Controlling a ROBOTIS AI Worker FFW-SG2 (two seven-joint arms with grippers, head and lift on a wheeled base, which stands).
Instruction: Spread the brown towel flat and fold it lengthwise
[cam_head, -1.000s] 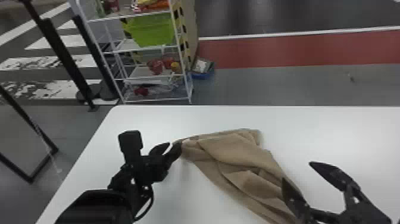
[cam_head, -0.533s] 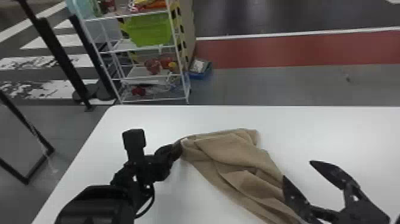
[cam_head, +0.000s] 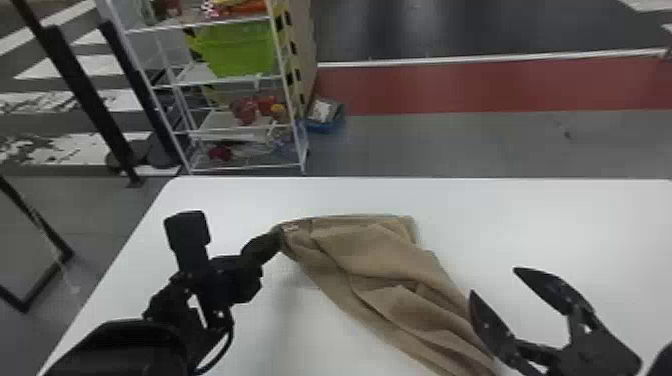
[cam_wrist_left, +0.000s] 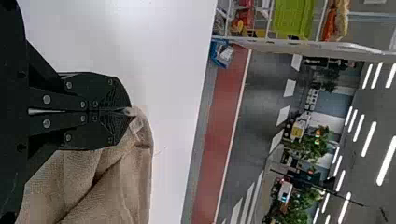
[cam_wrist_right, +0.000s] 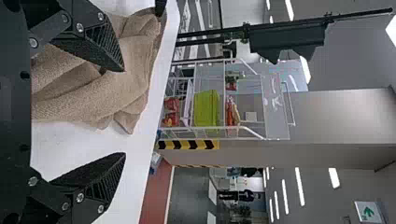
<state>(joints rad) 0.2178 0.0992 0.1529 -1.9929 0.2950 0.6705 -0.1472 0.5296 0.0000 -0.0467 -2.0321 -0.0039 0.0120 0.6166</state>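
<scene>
The brown towel (cam_head: 390, 270) lies rumpled in long folds on the white table (cam_head: 500, 215), running from its upper left corner down toward the bottom edge of the head view. My left gripper (cam_head: 281, 237) is shut on that upper left corner; in the left wrist view the same gripper (cam_wrist_left: 128, 111) pinches the towel (cam_wrist_left: 126, 177) at its tips. At the towel's right side my right gripper (cam_head: 492, 280) stands open, one finger over the cloth's edge. The right wrist view has this gripper (cam_wrist_right: 124, 114) with fingers wide apart, the towel (cam_wrist_right: 116, 88) beyond one finger.
Behind the table's far left edge stands a white wire shelf (cam_head: 240, 80) with a green bin (cam_head: 235, 47). A blue box (cam_head: 325, 117) sits on the floor beside it. Black posts (cam_head: 90, 95) rise at the left.
My left gripper's fingers, parted a second ago, have closed on the towel's corner. The right gripper has barely shifted and remains open.
</scene>
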